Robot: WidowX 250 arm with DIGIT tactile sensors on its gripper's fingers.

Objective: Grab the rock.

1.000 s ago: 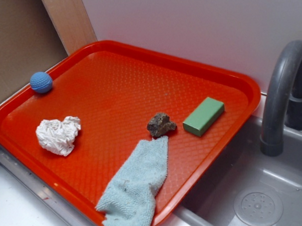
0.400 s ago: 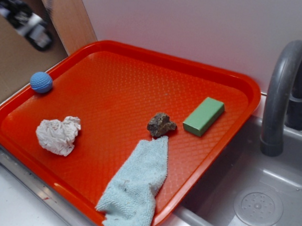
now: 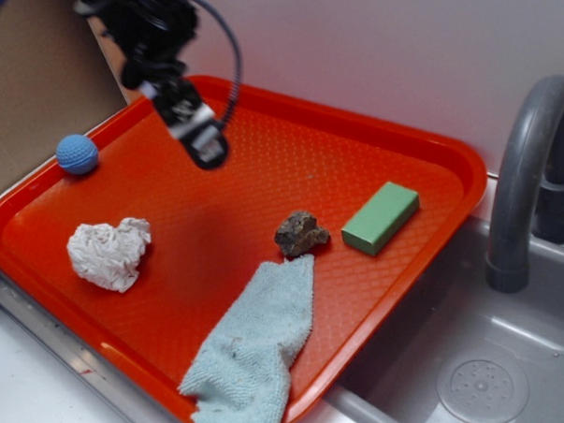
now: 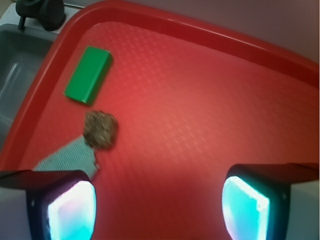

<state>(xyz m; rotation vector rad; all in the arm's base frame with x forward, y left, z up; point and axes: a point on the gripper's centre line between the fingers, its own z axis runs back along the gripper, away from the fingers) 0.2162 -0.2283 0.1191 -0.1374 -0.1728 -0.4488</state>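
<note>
The rock point(image 3: 300, 233) is a small jagged brown-grey stone lying on the red tray point(image 3: 259, 109), just left of the green block point(image 3: 381, 217) and touching the top corner of a light blue cloth point(image 3: 253, 349). It also shows in the wrist view point(image 4: 100, 130), upper left of the jaws. My gripper point(image 3: 196, 131) hangs above the tray's back left part, well away from the rock. Its jaws stand wide apart with nothing between them; the pads point(image 4: 72, 210) glow cyan over bare tray point(image 4: 200, 125).
A crumpled white paper wad point(image 3: 109, 253) lies at the tray's left. A blue crocheted ball point(image 3: 77, 154) sits at the far left corner. A grey sink point(image 3: 476, 372) with a faucet point(image 3: 524, 173) lies to the right. A white wall stands behind.
The gripper has come in from the upper left and moved right and down over the tray. The objects on the tray have not moved.
</note>
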